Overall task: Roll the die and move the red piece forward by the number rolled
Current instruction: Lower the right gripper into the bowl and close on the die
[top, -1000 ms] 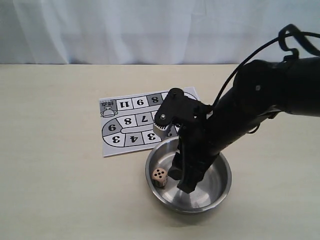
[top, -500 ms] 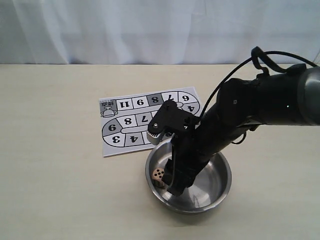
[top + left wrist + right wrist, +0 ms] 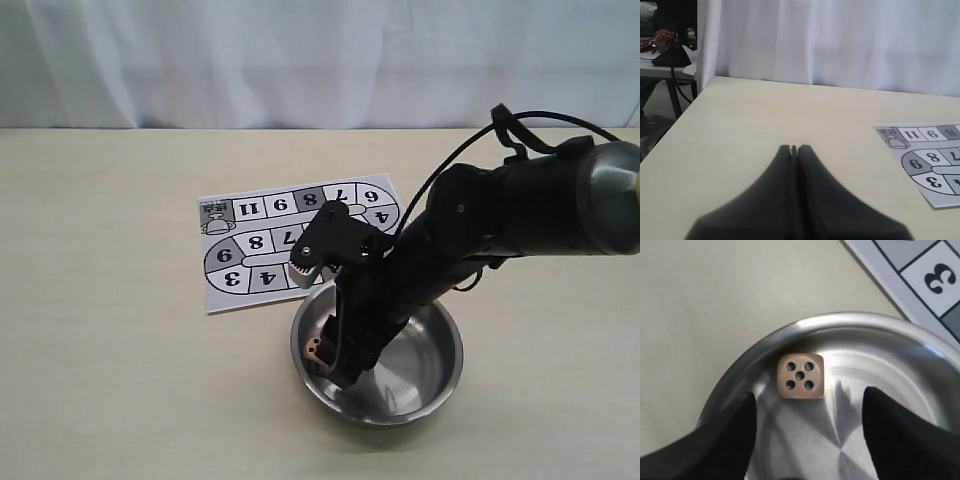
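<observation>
While the right gripper (image 3: 342,372) hangs low inside the steel bowl (image 3: 455,345), its jaws stand wide apart and hold nothing. The right wrist view shows its two dark fingers (image 3: 735,435) on either side of the die (image 3: 800,376) and short of touching it. The die rests on the bowl's floor close against the wall, at the bowl's left side in the exterior view, lower centre of that frame. Five pips face up.

Just above the bowl in the exterior view lies the printed board (image 3: 250,250), its numbered track partly covered by the right arm. The red piece shows in none of the pictures. It may sit on the hidden part of the board, but I cannot tell.

Over on the left of the bench (image 3: 120,350), the left gripper (image 3: 794,150) is closed on nothing, its fingers pressed together with only a thin seam between them. It hovers above bare bench, well apart from the board's edge.

As for progress, I judge the task to be in its die stage. The open jaws around the die fit either a pickup for a throw or a release. If the five stands as the roll, the count is known. Moving the red piece forward remains to be done, as far as these pictures show.
</observation>
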